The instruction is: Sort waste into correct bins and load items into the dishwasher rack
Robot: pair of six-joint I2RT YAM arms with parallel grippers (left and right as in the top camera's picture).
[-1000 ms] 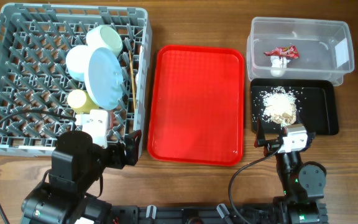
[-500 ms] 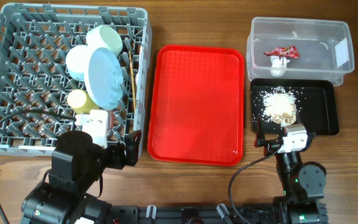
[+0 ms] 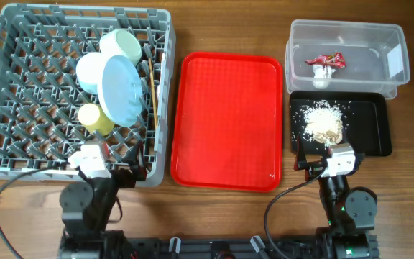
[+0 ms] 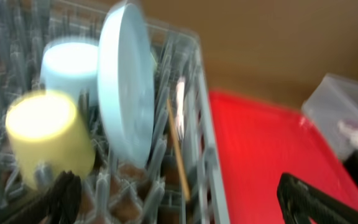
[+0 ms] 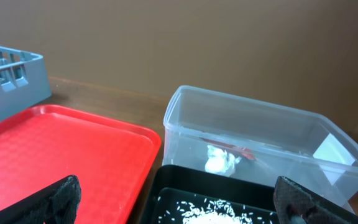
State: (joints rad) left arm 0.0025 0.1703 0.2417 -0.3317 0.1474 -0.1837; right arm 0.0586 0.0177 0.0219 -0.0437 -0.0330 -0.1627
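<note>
Left gripper was spread wide and empty at the near edge of the dishwasher rack. Yellow cup sat ahead-left, plate upright ahead, chopsticks by the rack's right wall. Right gripper was spread and empty. Food scraps lay in the black tray just below, wrapper in the clear tub ahead. The red tray lay open to the left.

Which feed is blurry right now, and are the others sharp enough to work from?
Left wrist: heavily blurred, yellow cup and plate smeared. Overhead: sharp, evenly lit. Right wrist: sharp, faint sheen on the clear tub.
</note>
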